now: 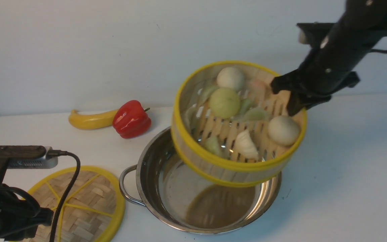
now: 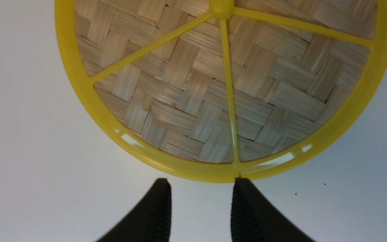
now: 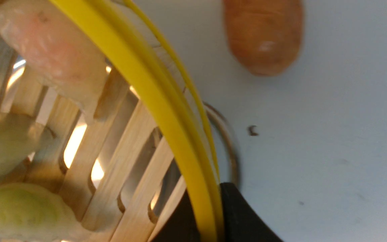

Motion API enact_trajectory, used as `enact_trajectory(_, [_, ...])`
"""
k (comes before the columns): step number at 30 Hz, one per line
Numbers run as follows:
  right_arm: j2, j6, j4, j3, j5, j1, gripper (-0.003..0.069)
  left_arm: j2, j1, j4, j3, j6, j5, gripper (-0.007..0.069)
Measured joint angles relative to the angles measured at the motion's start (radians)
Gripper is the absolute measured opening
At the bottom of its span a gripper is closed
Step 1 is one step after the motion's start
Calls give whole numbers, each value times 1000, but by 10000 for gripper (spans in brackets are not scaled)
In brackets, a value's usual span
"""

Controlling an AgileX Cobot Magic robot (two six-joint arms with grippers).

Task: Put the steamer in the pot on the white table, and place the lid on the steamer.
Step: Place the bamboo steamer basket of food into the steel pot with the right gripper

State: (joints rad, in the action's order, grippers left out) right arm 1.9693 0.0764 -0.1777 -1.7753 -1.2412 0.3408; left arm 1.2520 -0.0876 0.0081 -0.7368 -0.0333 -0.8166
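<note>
Overall, the white table [image 1: 341, 161] spans the foreground. The pot [image 1: 210, 201], of shiny steel, rests upon it, open side up. The steamer [image 1: 235, 171], slatted and yellow-rimmed, is raised above the pot and tilted, with pale buns [image 1: 283, 130] and dumplings [image 1: 246, 145] inside. The lid [image 1: 79, 205], a woven disc with yellow spokes, lies flat on the table near the pot's left handle [image 1: 129, 186]. Beyond it, a red pepper [image 1: 132, 119] adjoins a banana [image 1: 92, 120]. The right gripper [image 3: 205, 201] pinches the steamer's rim and wall; the left gripper [image 2: 202, 188] has its fingers spread, gripping nothing, near the lid's edge.
</note>
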Motion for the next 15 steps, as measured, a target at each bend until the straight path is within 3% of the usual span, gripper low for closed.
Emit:
enact_trajectory(5, [100, 11, -4, -51, 1, 78, 51, 1, 0, 0, 0, 0, 0, 241])
enact_trajectory(15, [191, 14, 40, -54, -2, 101, 51, 1, 0, -2, 0, 0, 0, 241])
